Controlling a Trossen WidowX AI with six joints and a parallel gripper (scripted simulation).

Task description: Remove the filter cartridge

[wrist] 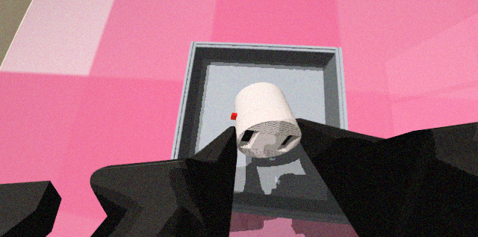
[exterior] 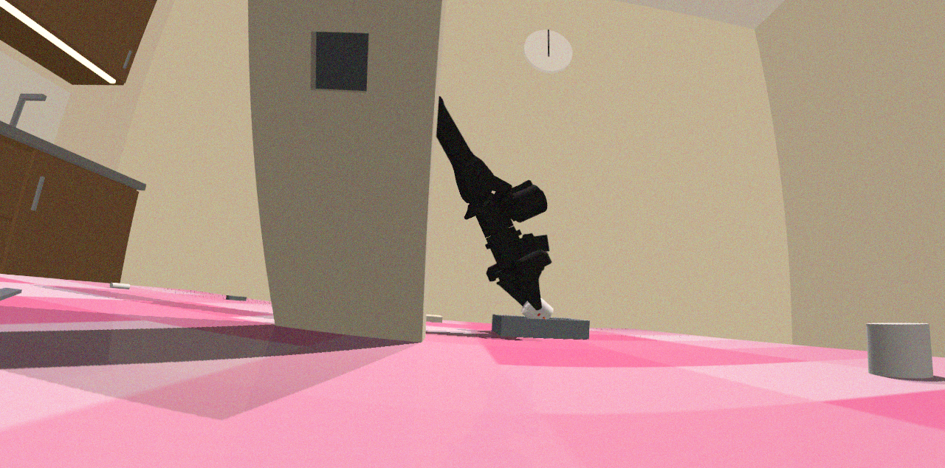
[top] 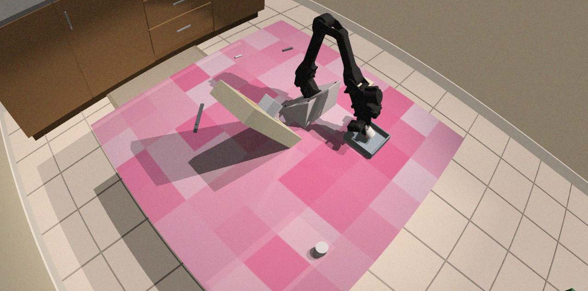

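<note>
The white filter cartridge [top: 370, 132] [exterior: 538, 309] [wrist: 263, 102] is out of the panel and tilted, its two dark slots facing the wrist camera and a red tab on its side. My gripper [top: 367, 130] [exterior: 534, 308] [wrist: 264, 128] is shut on it, with a black finger against each side near the slotted face. The cartridge is over the tray [top: 361, 150] [exterior: 541, 328] [wrist: 267, 56], its far end low inside the walls. Whether that end touches the floor cannot be told. The beige service panel [top: 232, 100] [exterior: 330, 201] shows its back in the top and exterior views, so its front opening is hidden.
Grey upright plates [top: 326, 102] stand between the panel and the tray, near the arm base. A grey cylinder [top: 319, 250] [exterior: 898, 351] stands far from the tray. A dark bar [top: 198, 117] lies behind the panel. A cream block [exterior: 433, 317] lies beyond the tray.
</note>
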